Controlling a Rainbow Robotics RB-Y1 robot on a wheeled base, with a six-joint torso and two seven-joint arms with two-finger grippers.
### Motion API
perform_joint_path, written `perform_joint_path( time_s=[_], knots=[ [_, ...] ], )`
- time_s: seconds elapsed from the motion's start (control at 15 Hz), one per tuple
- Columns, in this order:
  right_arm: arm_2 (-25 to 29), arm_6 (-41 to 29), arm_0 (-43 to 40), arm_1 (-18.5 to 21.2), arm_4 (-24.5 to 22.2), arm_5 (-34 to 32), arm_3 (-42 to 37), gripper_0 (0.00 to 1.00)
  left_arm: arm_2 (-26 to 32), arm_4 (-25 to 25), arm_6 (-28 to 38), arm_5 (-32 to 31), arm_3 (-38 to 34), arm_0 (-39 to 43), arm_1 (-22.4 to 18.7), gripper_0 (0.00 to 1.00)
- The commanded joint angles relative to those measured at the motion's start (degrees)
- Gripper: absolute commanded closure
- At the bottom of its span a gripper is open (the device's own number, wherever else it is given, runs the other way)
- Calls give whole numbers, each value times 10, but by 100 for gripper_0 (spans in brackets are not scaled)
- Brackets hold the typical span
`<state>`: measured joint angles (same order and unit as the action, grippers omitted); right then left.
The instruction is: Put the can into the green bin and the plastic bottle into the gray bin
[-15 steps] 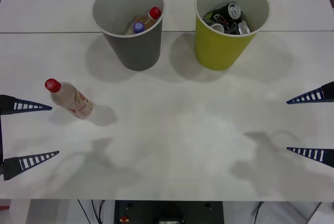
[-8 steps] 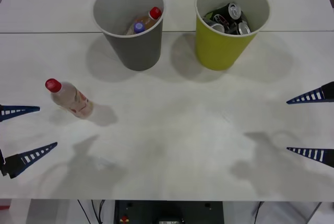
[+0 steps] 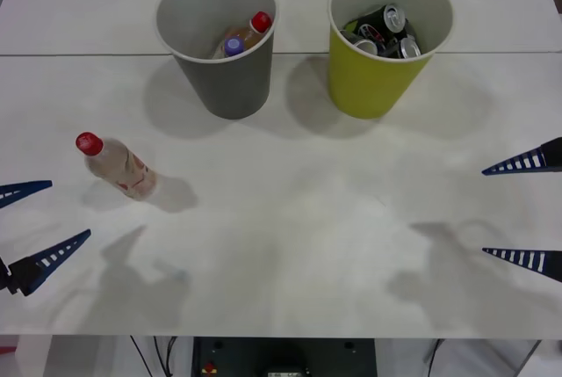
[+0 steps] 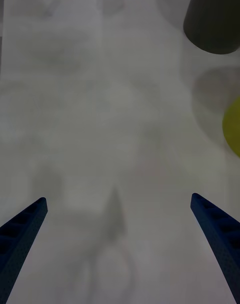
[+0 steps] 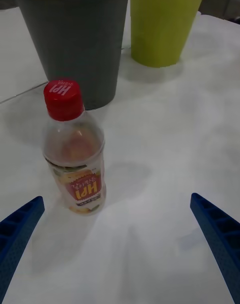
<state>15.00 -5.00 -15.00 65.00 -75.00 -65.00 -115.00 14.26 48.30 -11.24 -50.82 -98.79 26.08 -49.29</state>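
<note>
The plastic bottle [image 3: 118, 168], red-capped with pinkish liquid, stands upright on the left of the table. My left gripper [image 3: 35, 224] is open at the table's left edge, a short way from the bottle, and holds nothing. Seen from the left wrist, the bottle [image 5: 74, 149] stands ahead of the open left gripper [image 5: 120, 244], nearer one finger. Behind it are the gray bin [image 5: 70, 44] and the green bin [image 5: 162, 24]. The gray bin [image 3: 224, 83] stands at the back left. The green bin [image 3: 369, 83] at the back right holds several cans [image 3: 391, 30]. My right gripper [image 3: 520, 211] hangs open at the right edge.
Two smaller bottles [image 3: 244, 36], one red-capped and one purple-capped, lie inside the gray bin. A seam [image 3: 88, 54] runs across the table behind the bins. In the right wrist view, bare table lies ahead of my right gripper [image 4: 120, 234], with the gray bin [image 4: 212, 19] and green bin [image 4: 232, 127] off to one side.
My left gripper has drawn back toward the table's left edge, farther from the bottle. The bottle, the bins and the right gripper have not moved.
</note>
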Motion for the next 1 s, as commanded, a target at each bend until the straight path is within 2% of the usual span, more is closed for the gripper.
perform_joint_path(
  time_s=[0.07,0.4,1.0],
  knots=[
    [0,0,0,0,0,0,0,0,-13,-22,-58,-1,31,-13,18,0],
    [0,0,0,0,0,0,0,0,-56,-70,-151,-22,131,-76,48,0],
    [0,0,0,0,0,0,0,0,-56,-62,-188,-96,302,-191,107,0]
  ],
)
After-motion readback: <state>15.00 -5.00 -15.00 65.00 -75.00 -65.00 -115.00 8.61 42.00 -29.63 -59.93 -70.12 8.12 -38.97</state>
